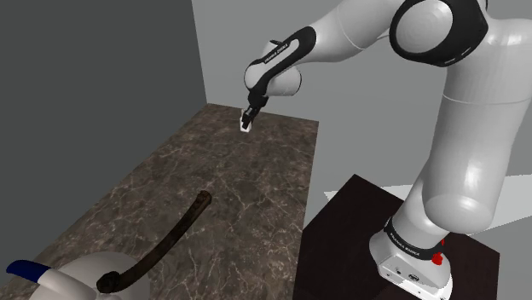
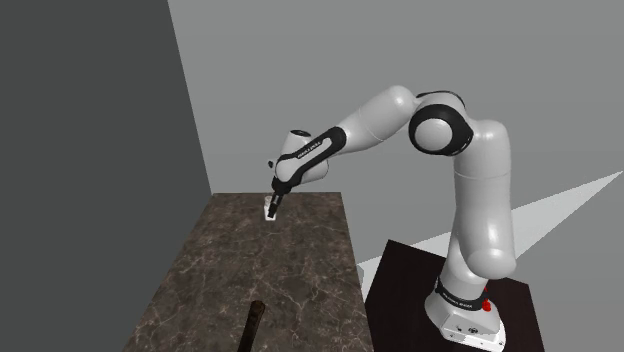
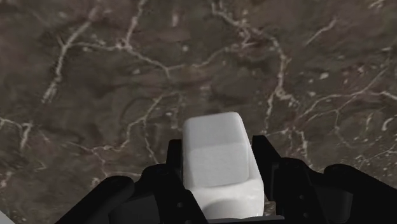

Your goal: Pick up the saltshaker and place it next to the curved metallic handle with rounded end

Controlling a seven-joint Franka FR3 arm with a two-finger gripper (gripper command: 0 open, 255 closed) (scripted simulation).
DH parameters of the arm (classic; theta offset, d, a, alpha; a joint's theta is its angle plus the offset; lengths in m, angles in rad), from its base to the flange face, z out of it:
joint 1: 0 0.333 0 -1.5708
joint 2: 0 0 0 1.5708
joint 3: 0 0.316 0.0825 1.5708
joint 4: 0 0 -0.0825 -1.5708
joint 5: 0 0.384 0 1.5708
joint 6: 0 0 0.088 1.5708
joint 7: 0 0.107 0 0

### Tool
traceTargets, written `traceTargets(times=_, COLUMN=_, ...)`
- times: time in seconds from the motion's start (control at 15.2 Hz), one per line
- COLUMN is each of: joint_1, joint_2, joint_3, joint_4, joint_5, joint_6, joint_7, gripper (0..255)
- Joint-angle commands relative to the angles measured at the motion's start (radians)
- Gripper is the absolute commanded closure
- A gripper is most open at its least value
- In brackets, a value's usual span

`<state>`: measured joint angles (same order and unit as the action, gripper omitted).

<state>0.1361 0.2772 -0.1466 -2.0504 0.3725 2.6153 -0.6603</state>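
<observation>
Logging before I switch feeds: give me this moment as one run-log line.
gripper: shut on saltshaker | where: counter end by the wall | curved handle: opposite end, far apart | placement: not yet done

Shoulder camera is sitting beside and slightly behind my stand (image 1: 345,222), looking down over the dark marble countertop (image 1: 247,179) toward the grey wall corner (image 1: 198,51), mid range; my arm (image 1: 358,34) is crossing its upper right. Second exterior camera is looking from nearly the same side, standing farther back and framing the arm from base to gripper (image 2: 271,208). Both are sharing the stand, the countertop's far end, the gripper and the dark curved handle (image 1: 175,232). Wrist camera is riding on my hand, facing down along my fingers (image 3: 264,153), hanging very close over the marble, with the white saltshaker (image 3: 216,156) clasped between them.
</observation>
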Motion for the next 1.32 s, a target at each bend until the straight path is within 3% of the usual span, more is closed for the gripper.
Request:
traceTargets(times=0.0, joint_1=0.003, joint_2=-0.017, joint_3=-0.006, joint_4=0.005, joint_5=-0.014, joint_6=-0.022, joint_7=0.013, gripper=255)
traceTargets(times=1.25, joint_1=0.019, joint_2=-0.142, joint_3=-0.037, joint_4=0.106, joint_5=-0.116, joint_6=-0.238, joint_7=0.113, gripper=255)
